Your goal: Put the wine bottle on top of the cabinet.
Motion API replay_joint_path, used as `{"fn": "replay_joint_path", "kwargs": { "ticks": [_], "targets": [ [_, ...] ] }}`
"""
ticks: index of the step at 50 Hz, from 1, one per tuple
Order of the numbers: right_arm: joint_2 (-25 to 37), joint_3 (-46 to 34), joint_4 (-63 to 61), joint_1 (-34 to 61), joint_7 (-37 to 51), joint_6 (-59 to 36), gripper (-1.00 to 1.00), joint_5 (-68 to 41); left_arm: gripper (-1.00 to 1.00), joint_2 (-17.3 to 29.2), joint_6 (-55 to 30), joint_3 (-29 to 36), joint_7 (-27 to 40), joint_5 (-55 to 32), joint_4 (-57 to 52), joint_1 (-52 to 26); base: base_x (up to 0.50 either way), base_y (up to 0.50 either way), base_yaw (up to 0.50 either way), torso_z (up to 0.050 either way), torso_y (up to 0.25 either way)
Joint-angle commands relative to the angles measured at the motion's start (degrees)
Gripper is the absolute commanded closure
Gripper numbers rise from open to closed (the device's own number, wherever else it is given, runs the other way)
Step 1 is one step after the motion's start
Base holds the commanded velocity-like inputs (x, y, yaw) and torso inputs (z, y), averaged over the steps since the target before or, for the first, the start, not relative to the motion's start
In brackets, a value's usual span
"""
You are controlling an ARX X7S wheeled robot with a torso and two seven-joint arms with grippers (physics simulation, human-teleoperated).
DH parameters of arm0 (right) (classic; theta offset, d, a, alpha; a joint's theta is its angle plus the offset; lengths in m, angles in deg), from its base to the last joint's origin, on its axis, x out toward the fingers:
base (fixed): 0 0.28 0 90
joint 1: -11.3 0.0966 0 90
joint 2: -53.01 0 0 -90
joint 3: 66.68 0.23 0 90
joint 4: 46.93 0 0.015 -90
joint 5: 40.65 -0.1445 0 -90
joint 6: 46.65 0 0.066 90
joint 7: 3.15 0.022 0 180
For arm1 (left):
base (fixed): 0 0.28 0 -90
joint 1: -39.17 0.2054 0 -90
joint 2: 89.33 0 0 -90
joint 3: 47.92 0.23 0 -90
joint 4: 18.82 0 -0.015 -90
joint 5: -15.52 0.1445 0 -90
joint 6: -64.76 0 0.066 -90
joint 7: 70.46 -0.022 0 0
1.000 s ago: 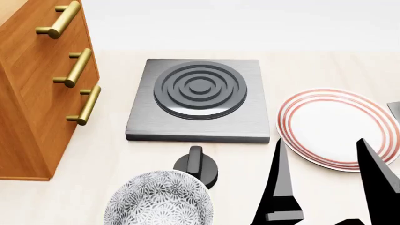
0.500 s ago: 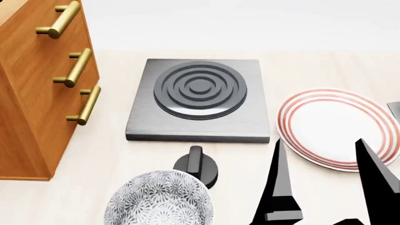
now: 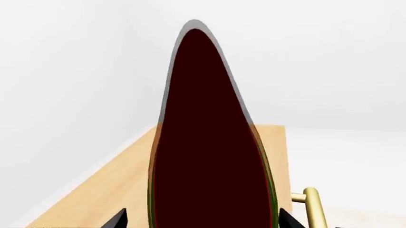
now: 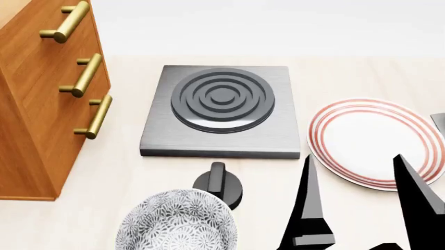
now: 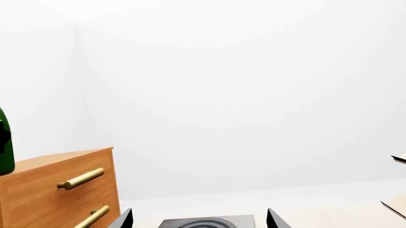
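In the left wrist view the wine bottle [image 3: 206, 152] fills the middle as a tall dark red-brown shape with a thin green rim, its base end toward the lens. The two black tips of the left tool [image 3: 201, 219] show at either side of it, so the tool appears clamped on the bottle, though the contact itself is cut off at the frame edge. Behind the bottle lies the pale wooden top of the cabinet [image 3: 120, 180], with one brass handle [image 3: 312, 205] at about 4 o'clock from the bottle.

The right wrist view catches a sliver of the green bottle [image 5: 5, 142] over the cabinet's top surface [image 5: 60, 159]; whether it touches the wood I cannot tell.

In the head view the cabinet [image 4: 31, 99] stands at 9 o'clock on the counter [image 4: 125, 172], its handles facing the grey hob [image 4: 221, 109]. A black knob [image 4: 218, 182] lies at 6 o'clock from the hob, just beside a patterned bowl [image 4: 175, 221]. A red-ringed plate [image 4: 372, 143] sits at 3 o'clock from the hob. The right tool [image 4: 358, 200] hangs near the plate's edge, its two black fingers spread wide with nothing between them.
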Motion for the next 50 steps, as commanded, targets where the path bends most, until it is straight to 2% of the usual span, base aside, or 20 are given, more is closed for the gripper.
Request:
{"fn": "replay_joint_path", "kwargs": {
  "ticks": [1, 18, 29, 50],
  "targets": [
    [0.16, -0.43, 0.08, 0.03, 0.11, 0.21, -1.0, 0.17, -1.0, 0.08, 0.2, -0.21, 0.65, -0.03, -0.07, 0.12, 0.0, 0.0, 0.0, 0.0, 0.0],
    [0.32, -1.34, 0.18, 0.38, 0.41, 0.27, -1.0, 0.29, -1.0, 0.21, 0.93, 0.17, 0.13, 0.21, 0.45, -0.13, 0.0, 0.0, 0.0, 0.0, 0.0],
    [0.48, -1.65, 0.36, 0.34, 0.45, 0.52, -1.0, 0.41, -1.0, 0.71, 2.39, -0.04, 0.03, -0.06, -1.0, 2.8, 0.0, 0.0, 0.0, 0.0, 0.0],
    [0.49, -3.32, 0.49, 0.84, 0.74, 0.38, -1.0, 1.0, -1.0, 4.27, 7.64, -2.9, 0.78, -2.28, -14.64, 13.42, 0.0, 0.0, 0.0, 0.0, 0.0]
  ]
}}
